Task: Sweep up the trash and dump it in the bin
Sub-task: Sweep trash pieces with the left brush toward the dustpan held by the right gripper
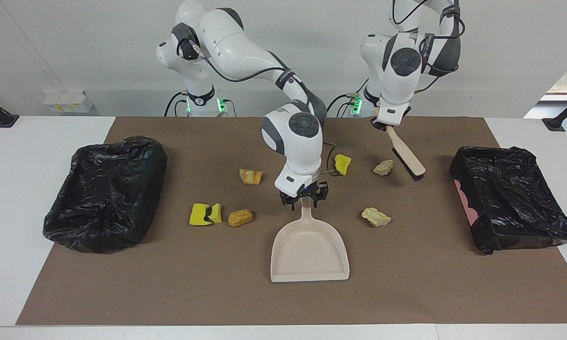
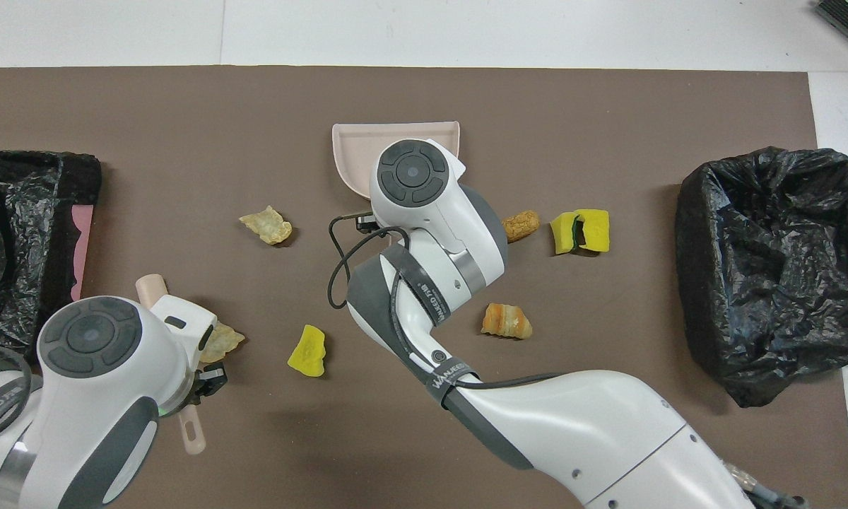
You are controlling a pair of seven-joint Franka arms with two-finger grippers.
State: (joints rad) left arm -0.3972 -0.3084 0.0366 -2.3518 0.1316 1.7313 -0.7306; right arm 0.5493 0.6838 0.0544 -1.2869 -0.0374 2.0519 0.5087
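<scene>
The beige dustpan [image 1: 310, 255] lies flat mid-mat, its handle pointing toward the robots. My right gripper [image 1: 304, 200] is down at that handle, straddling it; in the overhead view the arm hides the handle. My left gripper [image 1: 386, 123] is shut on the brush [image 1: 406, 158]. The brush slants down, its black bristles just off a beige chunk [image 1: 383, 167], toward the left arm's end. More trash is scattered: a yellow piece [image 1: 342, 164], an orange bit [image 1: 251, 176], a brown bit [image 1: 240, 217], yellow pieces [image 1: 205, 213] and another beige chunk [image 1: 375, 216].
A bin lined with a black bag [image 1: 106, 191] stands at the right arm's end of the brown mat [image 1: 170, 293]. Another such bin [image 1: 510, 198] stands at the left arm's end. The right arm stretches low over the middle of the mat.
</scene>
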